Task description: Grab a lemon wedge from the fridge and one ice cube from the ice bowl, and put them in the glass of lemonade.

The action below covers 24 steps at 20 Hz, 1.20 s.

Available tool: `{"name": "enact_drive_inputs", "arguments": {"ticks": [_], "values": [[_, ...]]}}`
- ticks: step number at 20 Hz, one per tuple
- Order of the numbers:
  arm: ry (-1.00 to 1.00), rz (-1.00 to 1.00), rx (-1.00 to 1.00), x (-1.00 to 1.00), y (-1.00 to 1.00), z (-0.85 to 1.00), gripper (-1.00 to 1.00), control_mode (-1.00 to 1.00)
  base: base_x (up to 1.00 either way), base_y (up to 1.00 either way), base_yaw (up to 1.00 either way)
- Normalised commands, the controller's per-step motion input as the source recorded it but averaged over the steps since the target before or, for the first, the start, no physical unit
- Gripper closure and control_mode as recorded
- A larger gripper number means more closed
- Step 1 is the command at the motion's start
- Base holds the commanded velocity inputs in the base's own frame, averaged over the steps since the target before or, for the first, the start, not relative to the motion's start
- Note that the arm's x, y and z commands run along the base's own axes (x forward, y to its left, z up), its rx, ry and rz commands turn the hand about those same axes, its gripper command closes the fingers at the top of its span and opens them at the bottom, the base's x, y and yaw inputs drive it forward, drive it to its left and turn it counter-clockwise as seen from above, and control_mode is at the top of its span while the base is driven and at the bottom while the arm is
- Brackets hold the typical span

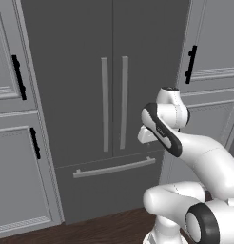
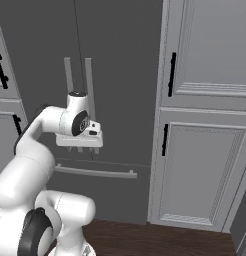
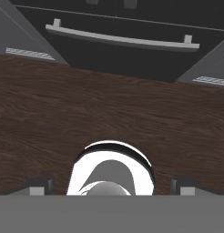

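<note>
The fridge (image 1: pixel 81 71) is a tall dark grey unit straight ahead, with both doors shut. Its two long light-grey door handles (image 1: pixel 105 105) run side by side down the middle, and the bottom drawer's bar handle (image 1: pixel 114 167) lies below them. My gripper (image 2: pixel 87 149) hangs in front of the fridge (image 2: pixel 120 75) at about the height of the door handles' lower part, pointing down at the floor. In the hand view its fingertips (image 3: pixel 38 186) stand far apart, so the gripper (image 3: pixel 112 187) is open and holds nothing. The drawer handle (image 3: pixel 120 38) crosses the top of that view. The lemon wedge, ice cube, ice bowl and glass of lemonade are out of view.
Lighter grey panelled cabinets (image 1: pixel 16 181) with black handles (image 1: pixel 18 76) flank the fridge on the left, and more cabinets (image 2: pixel 202 165) stand on the right. Dark wood floor (image 3: pixel 109 109) runs between my base and the fridge.
</note>
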Motion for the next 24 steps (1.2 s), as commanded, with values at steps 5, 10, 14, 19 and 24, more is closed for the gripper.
{"name": "enact_drive_inputs", "arguments": {"ticks": [5,10,14,19,24], "values": [[0.00,0.00,0.00,0.00,0.00,0.00,-1.00,1.00,-0.02,0.32,0.00],[0.00,0.00,0.00,0.00,0.00,0.00,-1.00,1.00,0.00,0.31,0.00],[0.00,0.00,0.00,0.00,0.00,0.00,-1.00,1.00,0.00,0.10,0.00],[0.00,0.00,0.00,0.00,0.00,0.00,-1.00,1.00,0.11,0.00,0.00],[-0.08,-0.01,0.00,0.21,0.09,0.09,-1.00,-1.00,0.08,0.07,0.00]]}}
